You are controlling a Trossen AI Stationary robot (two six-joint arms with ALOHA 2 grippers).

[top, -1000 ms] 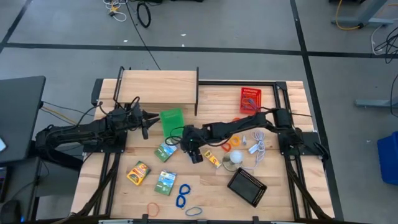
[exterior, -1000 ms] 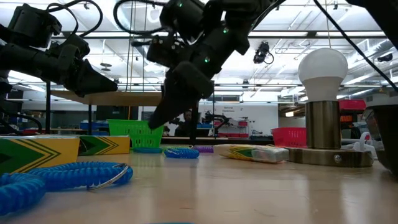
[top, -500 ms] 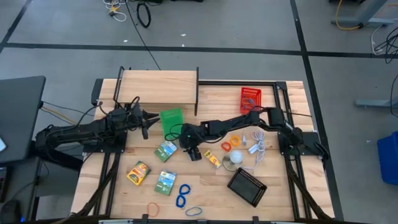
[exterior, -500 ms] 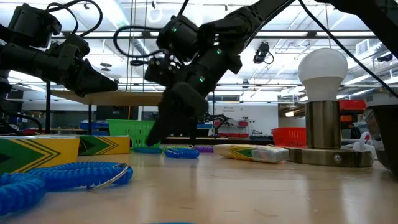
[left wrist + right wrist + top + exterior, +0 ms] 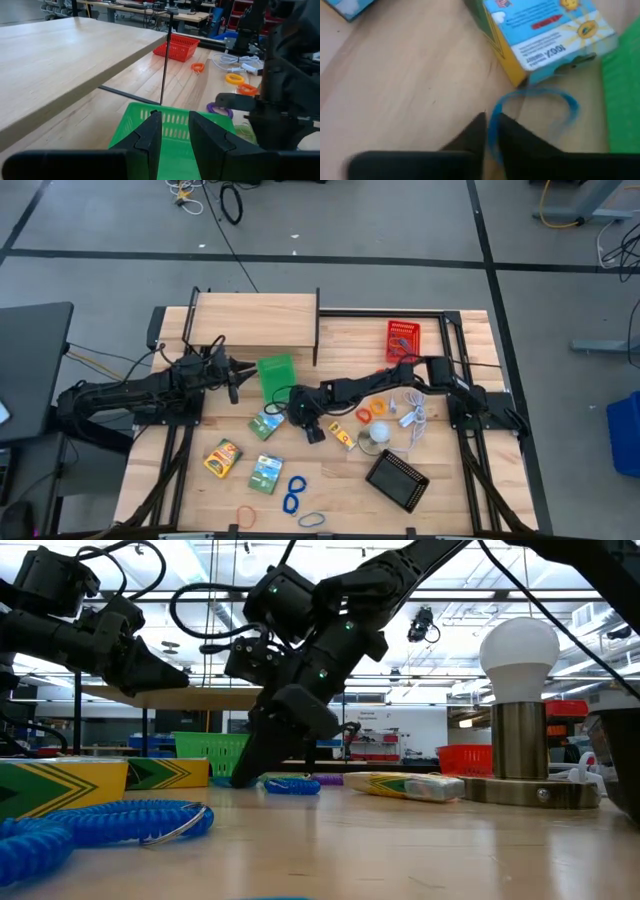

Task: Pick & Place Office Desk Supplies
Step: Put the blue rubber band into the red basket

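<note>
The right gripper (image 5: 490, 131) is pinching its dark fingers onto a thin blue elastic loop (image 5: 540, 107) lying on the wooden table (image 5: 450, 500), just beside a green and yellow printed packet (image 5: 266, 422) and the green mesh basket (image 5: 276, 375). This looks like the grasping step; next it probably needs a clean lift toward that basket. The left gripper (image 5: 175, 132) is hovering narrowly parted, holding nothing, over the basket.

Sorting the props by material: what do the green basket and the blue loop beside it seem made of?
Green basket: apparently moulded plastic, with a uniform bright colour and slotted walls. Blue loop: probably rubber or a thin elastic band, since it lies limp in an uneven curve between the right end effector's fingertips; the view is too blurred to be sure.
</note>
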